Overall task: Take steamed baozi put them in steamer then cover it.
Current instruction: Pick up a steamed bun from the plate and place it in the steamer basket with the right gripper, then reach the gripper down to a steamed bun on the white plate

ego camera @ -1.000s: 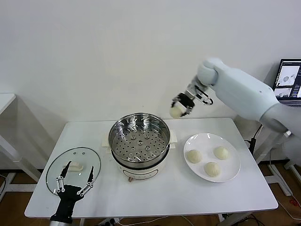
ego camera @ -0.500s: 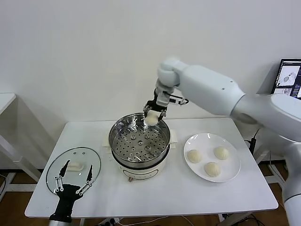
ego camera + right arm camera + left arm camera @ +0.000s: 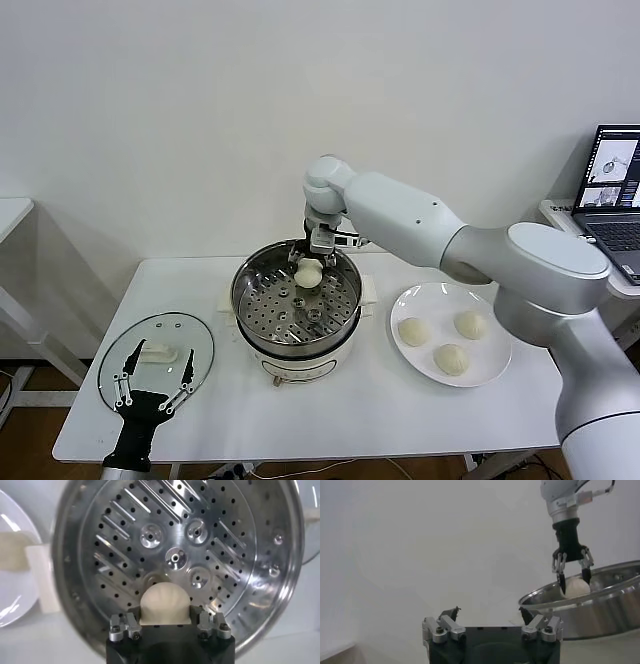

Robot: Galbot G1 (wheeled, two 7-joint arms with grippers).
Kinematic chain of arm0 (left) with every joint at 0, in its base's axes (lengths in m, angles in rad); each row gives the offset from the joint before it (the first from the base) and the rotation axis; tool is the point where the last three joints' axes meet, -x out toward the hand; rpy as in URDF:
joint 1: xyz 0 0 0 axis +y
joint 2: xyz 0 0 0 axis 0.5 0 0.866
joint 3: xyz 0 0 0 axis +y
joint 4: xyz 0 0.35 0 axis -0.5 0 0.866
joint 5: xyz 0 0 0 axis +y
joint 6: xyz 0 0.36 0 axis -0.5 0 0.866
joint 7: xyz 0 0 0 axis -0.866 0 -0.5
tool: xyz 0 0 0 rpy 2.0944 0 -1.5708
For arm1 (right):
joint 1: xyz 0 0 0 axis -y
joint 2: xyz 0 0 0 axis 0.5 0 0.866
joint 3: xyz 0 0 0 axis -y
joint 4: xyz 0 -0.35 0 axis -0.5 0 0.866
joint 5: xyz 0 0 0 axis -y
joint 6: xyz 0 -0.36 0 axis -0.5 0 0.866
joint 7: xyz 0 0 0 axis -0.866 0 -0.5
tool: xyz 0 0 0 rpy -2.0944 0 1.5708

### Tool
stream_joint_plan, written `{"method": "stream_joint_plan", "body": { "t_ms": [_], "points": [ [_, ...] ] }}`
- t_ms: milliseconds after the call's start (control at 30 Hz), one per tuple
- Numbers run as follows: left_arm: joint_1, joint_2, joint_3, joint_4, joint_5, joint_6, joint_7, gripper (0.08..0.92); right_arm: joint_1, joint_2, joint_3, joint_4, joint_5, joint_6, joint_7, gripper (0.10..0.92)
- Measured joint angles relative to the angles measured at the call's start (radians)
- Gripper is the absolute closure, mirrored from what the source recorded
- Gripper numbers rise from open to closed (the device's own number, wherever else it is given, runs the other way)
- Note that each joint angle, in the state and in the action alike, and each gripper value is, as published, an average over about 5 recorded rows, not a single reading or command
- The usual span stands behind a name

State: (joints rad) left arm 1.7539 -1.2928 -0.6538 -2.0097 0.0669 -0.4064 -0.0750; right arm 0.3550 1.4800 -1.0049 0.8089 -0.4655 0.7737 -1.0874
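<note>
- Underside of the held baozi [image 3: 165, 602] hidden behind the right gripper [image 3: 165, 621] body in the right wrist view.
- Steamer [image 3: 600, 607] cut off at the picture's edge in the left wrist view.
- Plate [image 3: 12, 587] cropped in the right wrist view.
- Laptop [image 3: 615, 185] cut by the head view's edge, screen too small to read.
</note>
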Motion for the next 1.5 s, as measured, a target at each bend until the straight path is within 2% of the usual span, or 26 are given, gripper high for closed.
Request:
{"method": "stream_joint_plan", "body": {
  "t_ms": [133, 333, 500, 700, 967, 1200, 1500],
  "points": [
    [-0.003, 0.000, 0.000, 0.000, -0.001, 0.000, 0.000, 0.177, -0.015, 0.019, 0.005, -0.025, -0.027, 0.002, 0.016, 0.332],
    [-0.005, 0.000, 0.000, 0.003, -0.002, 0.000, -0.001, 0.177, -0.021, 0.023, 0.014, -0.032, -0.038, -0.005, 0.025, 0.215],
    [-0.006, 0.000, -0.001, 0.002, -0.005, 0.000, -0.001, 0.177, 0.000, -0.003, 0.015, 0.007, 0.011, -0.033, -0.006, 0.203],
    [-0.005, 0.000, 0.001, -0.001, -0.004, 0.004, -0.001, 0.177, 0.071, -0.101, 0.001, 0.097, 0.180, -0.149, -0.097, 0.203],
    [-0.006, 0.003, 0.006, -0.001, 0.001, 0.004, 0.000, 0.177, 0.198, -0.318, -0.105, 0.167, 0.504, -0.437, -0.180, 0.203],
    [-0.009, 0.002, 0.013, -0.001, 0.005, 0.004, 0.001, 0.177, 0.203, -0.503, -0.233, 0.211, 0.706, -0.639, -0.161, 0.203],
    [-0.010, 0.002, 0.009, 0.000, 0.005, 0.007, -0.001, 0.177, 0.106, -0.614, -0.310, 0.244, 0.822, -0.792, -0.081, 0.203]
  ]
}}
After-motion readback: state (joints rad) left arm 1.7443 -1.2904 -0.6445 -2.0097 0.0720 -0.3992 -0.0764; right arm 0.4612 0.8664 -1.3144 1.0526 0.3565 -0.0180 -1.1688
